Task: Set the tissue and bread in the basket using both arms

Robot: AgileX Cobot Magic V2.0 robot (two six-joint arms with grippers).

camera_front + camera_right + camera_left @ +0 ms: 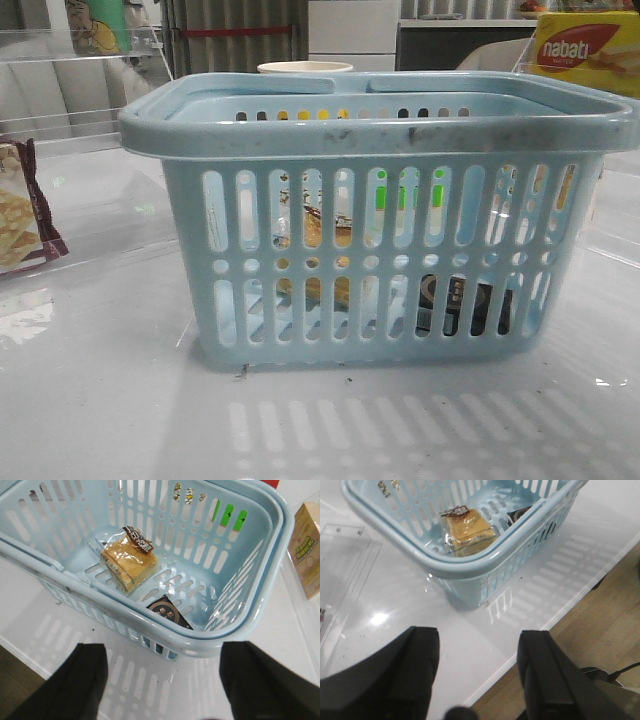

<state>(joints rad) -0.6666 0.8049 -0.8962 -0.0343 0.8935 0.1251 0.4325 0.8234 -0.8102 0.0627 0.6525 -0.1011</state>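
The light-blue basket [385, 125] stands in the middle of the white table. The bagged golden-brown bread [129, 560] lies on its floor, and it also shows in the left wrist view [468, 529]. The black tissue pack [168, 612] lies on the floor by the near wall, partly hidden behind the rim, and shows through the slots in the front view [470, 302]. My left gripper [477, 652] is open and empty above the table outside the basket [470, 567]. My right gripper [162, 672] is open and empty outside the basket's rim [165, 630].
A maroon-edged flatbread packet [22, 210] lies at the left in a clear tray. A yellow nabati box [585, 50] stands back right. A pale carton [307, 550] stands beside the basket. The table edge [545, 625] and wooden floor are near my left gripper.
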